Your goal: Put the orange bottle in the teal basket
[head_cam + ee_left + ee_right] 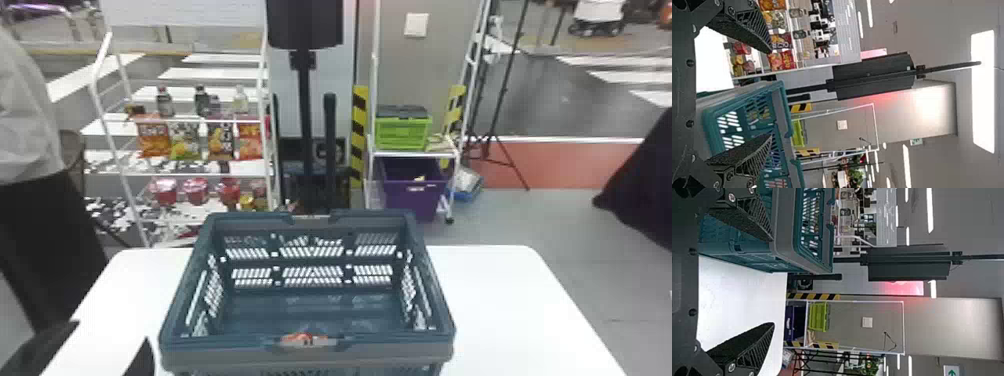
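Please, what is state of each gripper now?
Left gripper: open, fingers wide apart, holding nothing.
Right gripper: open, fingers wide apart, holding nothing.

A white table [505,300] with a smooth, flat top and rounded far corners carries the teal basket [225,354]. The basket stands upright directly on it, open side up, between the tabletop's left and right parts, with white surface showing on both sides. Its walls are slotted, and a grey band runs below the near rim. In the head view the basket's far rim rises above the line of the table's far edge
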